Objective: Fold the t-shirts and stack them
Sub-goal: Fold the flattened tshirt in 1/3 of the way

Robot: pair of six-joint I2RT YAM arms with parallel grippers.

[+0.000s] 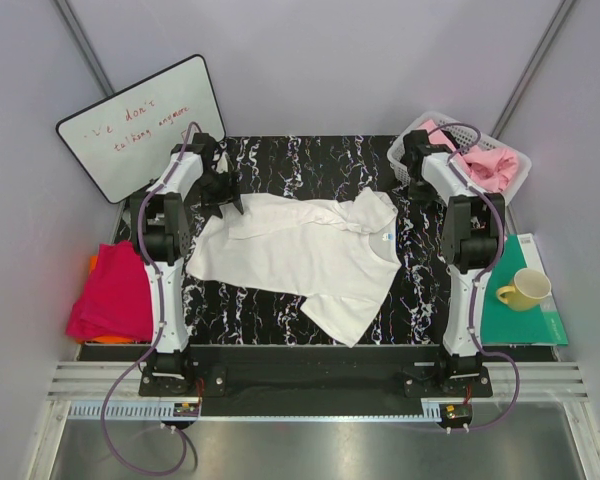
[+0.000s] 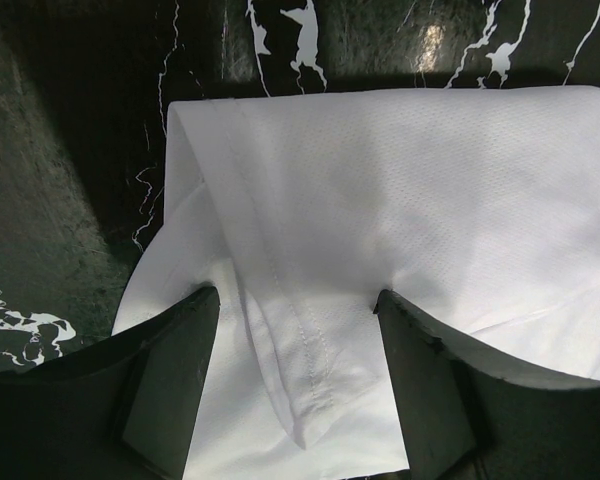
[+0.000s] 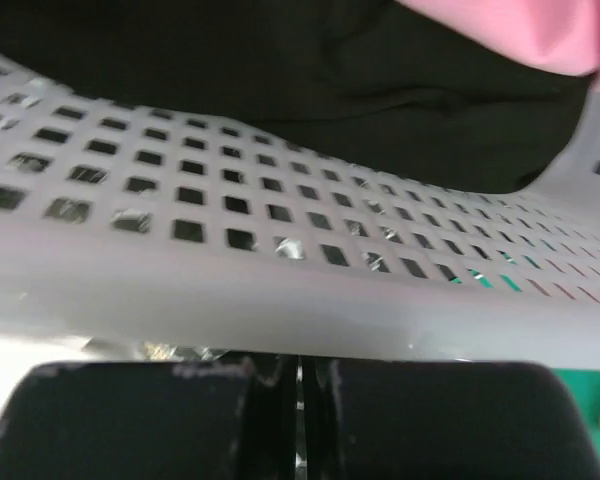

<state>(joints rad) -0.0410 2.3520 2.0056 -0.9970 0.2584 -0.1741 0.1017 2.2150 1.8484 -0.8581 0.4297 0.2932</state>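
Observation:
A white t-shirt (image 1: 300,255) lies spread on the black marbled table, its blue neck label toward the right. My left gripper (image 1: 224,206) is at the shirt's far-left corner. In the left wrist view it (image 2: 295,300) stands open, its fingers (image 2: 170,385) straddling a folded hem of the white cloth (image 2: 400,190) without pinching it. My right gripper (image 1: 412,168) is beside the white mesh basket (image 1: 405,140); in the right wrist view it (image 3: 300,400) is shut and empty, close to the basket's wall (image 3: 280,290). Pink t-shirts (image 1: 488,165) fill the basket. A magenta-red t-shirt (image 1: 115,290) rests on an orange one (image 1: 93,264) at the left.
A whiteboard (image 1: 145,125) leans at the back left. A yellow mug (image 1: 523,290) stands on the teal mat (image 1: 530,325) at the right. Something dark (image 3: 330,80) shows inside the basket under the pink cloth (image 3: 540,30).

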